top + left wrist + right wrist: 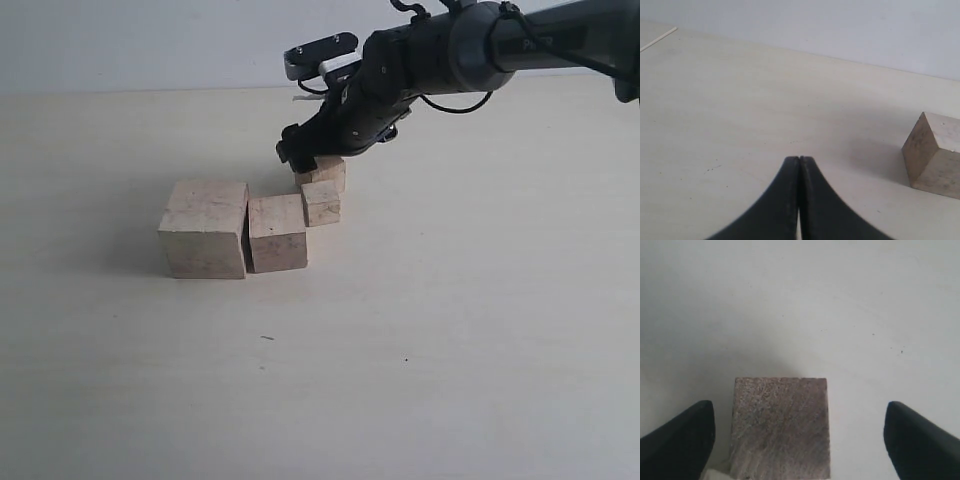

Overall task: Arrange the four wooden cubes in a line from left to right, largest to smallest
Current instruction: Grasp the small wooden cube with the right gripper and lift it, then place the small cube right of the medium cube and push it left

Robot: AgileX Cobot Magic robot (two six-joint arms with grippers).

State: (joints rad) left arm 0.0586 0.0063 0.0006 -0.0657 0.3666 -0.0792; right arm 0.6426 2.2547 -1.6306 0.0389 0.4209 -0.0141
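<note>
The biggest, whitish cube (205, 228) stands on the left with the second-largest cube (277, 232) touching its right side. A small tan cube (321, 202) sits at that one's back right corner, and another small cube (330, 172) lies just behind it, partly hidden by my right gripper (300, 158). In the right wrist view the right gripper (797, 410) is open, its fingers wide either side of a cube (780, 425) and not touching it. My left gripper (799, 159) is shut on nothing, high over the table; one pale cube (935, 155) lies off to its side.
The pale tabletop (450, 330) stretches bare in front of and to the right of the cubes. The right arm (470, 50) reaches in from the upper right. A light wall backs the table.
</note>
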